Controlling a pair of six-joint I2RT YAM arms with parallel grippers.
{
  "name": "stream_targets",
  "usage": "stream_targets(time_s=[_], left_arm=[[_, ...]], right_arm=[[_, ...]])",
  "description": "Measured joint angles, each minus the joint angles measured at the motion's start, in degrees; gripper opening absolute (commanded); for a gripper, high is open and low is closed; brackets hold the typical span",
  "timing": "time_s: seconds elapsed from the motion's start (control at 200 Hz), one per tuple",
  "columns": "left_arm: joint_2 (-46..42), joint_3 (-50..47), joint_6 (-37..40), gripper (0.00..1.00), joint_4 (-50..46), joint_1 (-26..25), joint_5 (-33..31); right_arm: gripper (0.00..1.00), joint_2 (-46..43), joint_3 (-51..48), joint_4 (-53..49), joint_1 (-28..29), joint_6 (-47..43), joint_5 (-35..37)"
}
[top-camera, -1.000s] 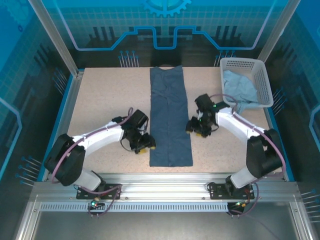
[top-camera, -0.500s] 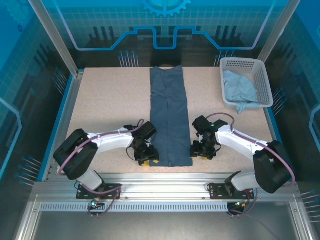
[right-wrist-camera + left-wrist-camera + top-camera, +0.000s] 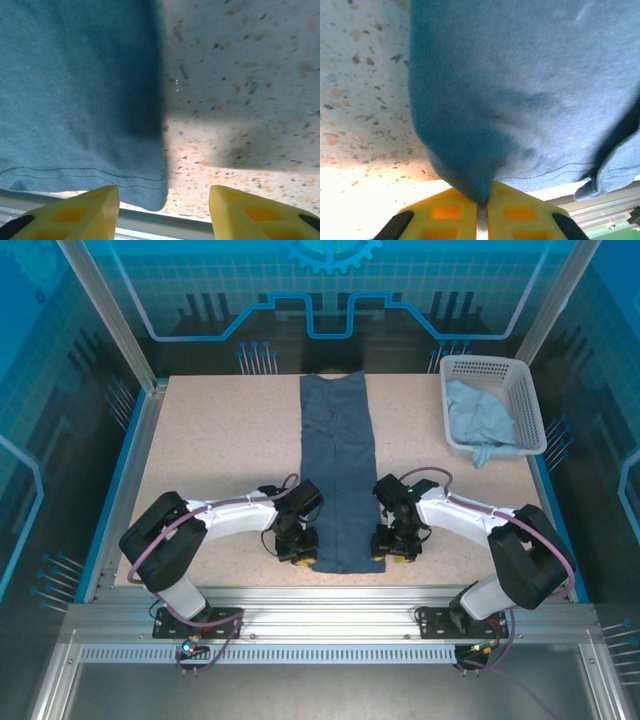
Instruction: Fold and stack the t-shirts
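The left gripper has its yellow jaws pressed together on the near left corner of the dark slate-blue t-shirt, and the cloth bunches into a small peak where they pinch it. The left wrist view shows this grip closely, with the shirt's stitched hem running off to the right and the speckled table bare to the left. From the top camera the same pinch is hidden under the wrist. The right gripper stands with its jaws apart at a middling width, holding nothing. The shirt's near right corner lies flat on the table between them, closer to the left-hand jaw of that view, with its double-stitched hem just ahead of the fingertips. Whether either jaw touches the cloth cannot be told from there. The top camera gives what the wrist views cannot. The dark shirt is folded into a long narrow strip that runs down the middle of the table from the far edge to the near edge. Both grippers flank its near end, one at each corner. Well apart, at the far right corner, the white lattice basket holds the pale blue t-shirt, crumpled, with a fold spilling over the basket's near rim.
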Motion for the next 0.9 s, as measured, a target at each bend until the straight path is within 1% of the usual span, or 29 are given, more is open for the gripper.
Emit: stream_targets(time_s=[0.14,0.28,0.465,0.6,0.745,0.835,0.855,0.9], left_arm=[[-0.8,0.0,0.0,0.08,0.0,0.0,0.0],[-0.8,0.0,0.0,0.08,0.0,0.0,0.0],[-0.8,0.0,0.1,0.08,0.0,0.0,0.4],[-0.8,0.0,0.1,0.08,0.0,0.0,0.5],[-1.0,-0.2,0.0,0.08,0.3,0.0,1.0],[-1.7,-0.7,0.0,0.02,0.6,0.0,1.7],[-1.8,-0.9,0.0,0.0,0.7,0.0,1.9],[-2.2,-1.5,0.0,0.0,1.1,0.0,2.2]], right_arm=[[0.45,0.8,0.0,1.2,0.2,3.6,-1.7],[0.45,2.8,-0.1,1.9,0.4,6.3,-3.4],[0.44,3.8,-0.5,2.0,1.3,7.9,-3.9],[0.33,4.5,-0.9,2.4,1.4,9.0,-4.1],[0.17,4.9,-1.0,2.9,1.6,10.2,-4.1],[0.05,4.9,-1.0,4.2,1.7,11.2,-5.0],[0.03,4.9,-1.0,4.3,1.7,11.0,-5.0],[0.0,4.5,-1.1,4.7,1.8,11.7,-5.2]])
